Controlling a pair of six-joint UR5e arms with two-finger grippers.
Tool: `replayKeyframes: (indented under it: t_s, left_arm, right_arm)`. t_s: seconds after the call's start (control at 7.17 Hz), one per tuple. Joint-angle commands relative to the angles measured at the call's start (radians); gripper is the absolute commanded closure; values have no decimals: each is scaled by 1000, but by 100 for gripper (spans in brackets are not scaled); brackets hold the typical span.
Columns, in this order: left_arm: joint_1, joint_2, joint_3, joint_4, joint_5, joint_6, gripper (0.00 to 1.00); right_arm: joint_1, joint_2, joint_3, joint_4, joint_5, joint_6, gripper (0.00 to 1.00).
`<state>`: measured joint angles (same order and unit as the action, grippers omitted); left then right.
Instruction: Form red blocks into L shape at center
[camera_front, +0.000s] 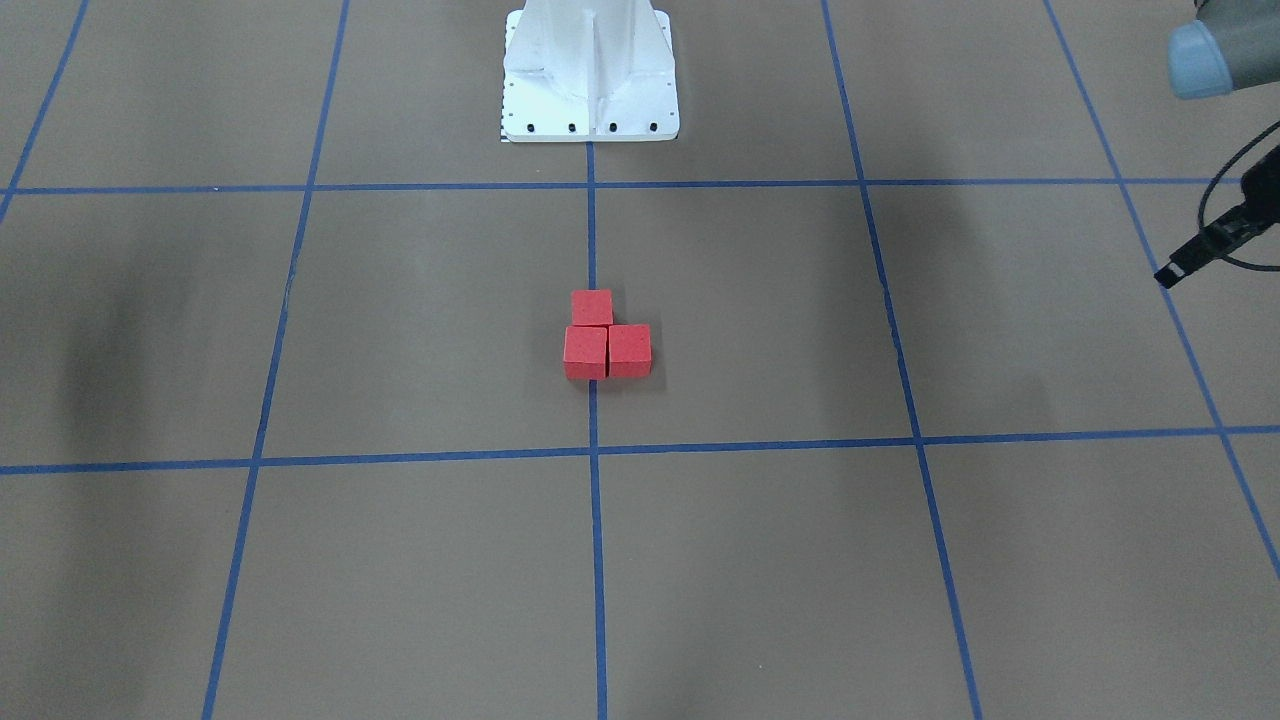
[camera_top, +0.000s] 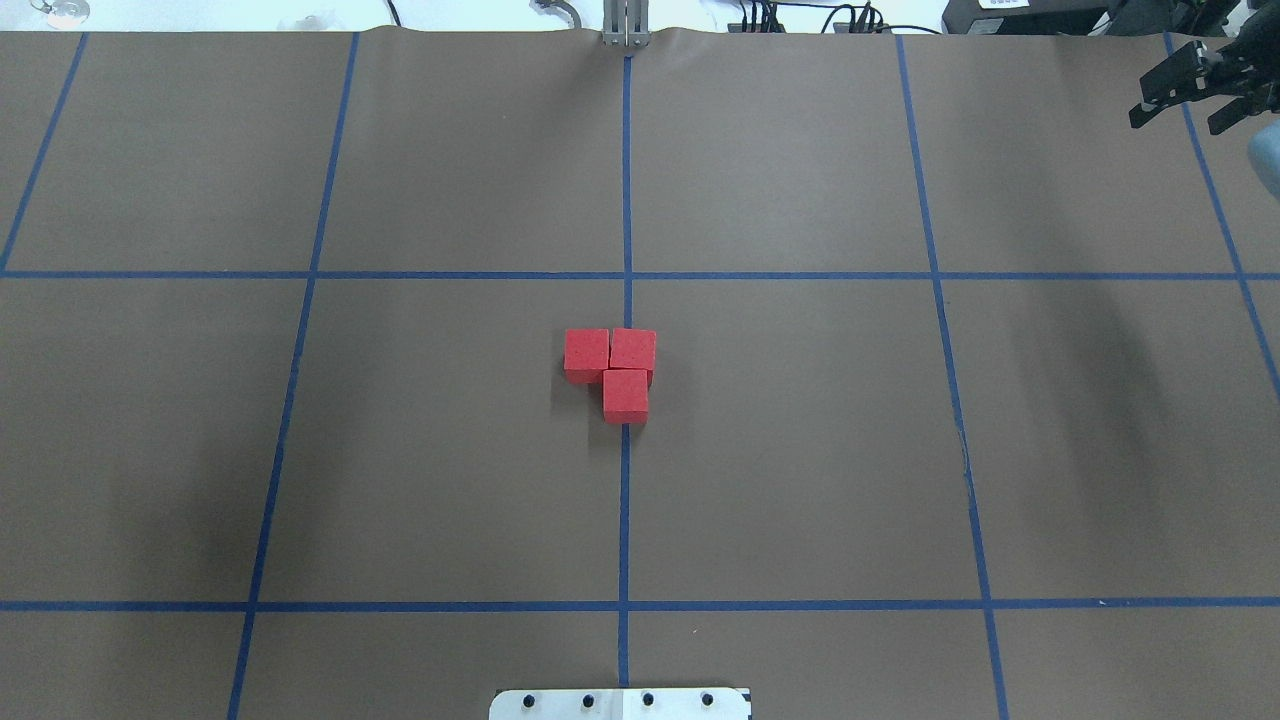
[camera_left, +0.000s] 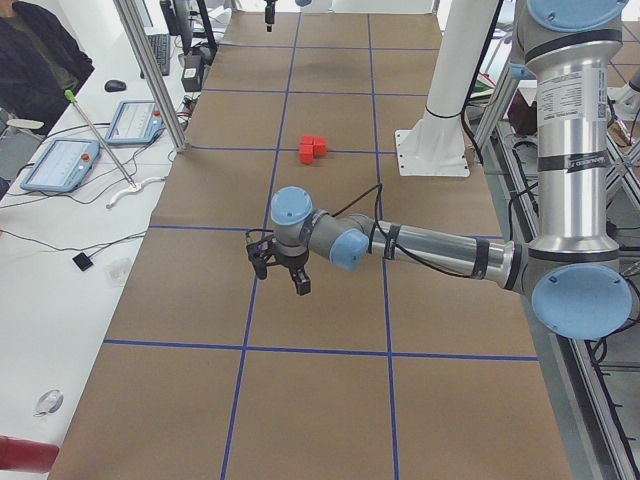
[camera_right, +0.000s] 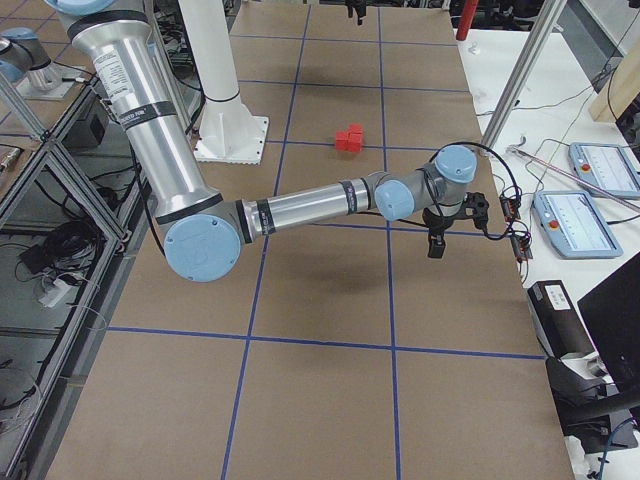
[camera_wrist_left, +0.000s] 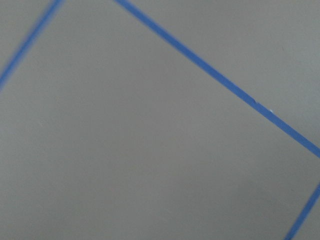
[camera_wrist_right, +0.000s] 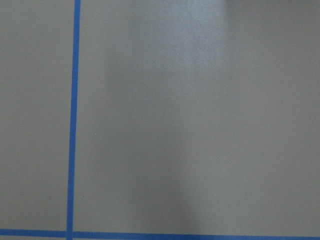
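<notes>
Since the red blocks (camera_top: 625, 352) are joined in an L at the center (camera_top: 626, 300), the task is judged done; right claw (camera_top: 1190, 100) spread, left claw (camera_front: 1185, 260) spread.

Three blocks (camera_top: 630, 352), all the same plain matte red, with no marking on any face. The bench (camera_top: 800, 450) under them is a flat dull brown, ruled into big squares by bright blue tape lines (camera_top: 625, 500), one running straight beneath the blocks. Soft grey shadows smudge the brown to either side of the blocks. On the robot's side of the blocks, the stand (camera_front: 590, 80) is glossy white with small black bolts. The left arm (camera_left: 430, 248) is silver with pale blue joint caps; its fingers (camera_left: 300, 284) are black.
</notes>
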<state>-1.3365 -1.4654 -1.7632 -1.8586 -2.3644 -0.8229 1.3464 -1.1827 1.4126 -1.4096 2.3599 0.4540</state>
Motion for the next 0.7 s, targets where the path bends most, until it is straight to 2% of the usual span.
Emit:
replayKeyframes:
  t_s: [0.0, 0.14, 0.28, 0.56]
  left_arm:
    - [-160, -22, 93, 10, -26, 362, 0]
    - [-176, -53, 96, 25, -29, 381, 0]
    - [-182, -106, 106, 106, -27, 398, 0]
    - [-229, -194, 108, 291, -24, 568, 0]
  right_arm:
    - [16, 2, -11, 0, 5, -29, 1]
    - [25, 0, -17, -2, 19, -38, 1]
    - [39, 2, -46, -3, 39, -98, 1]
    - [60, 14, -92, -3, 55, -164, 1]
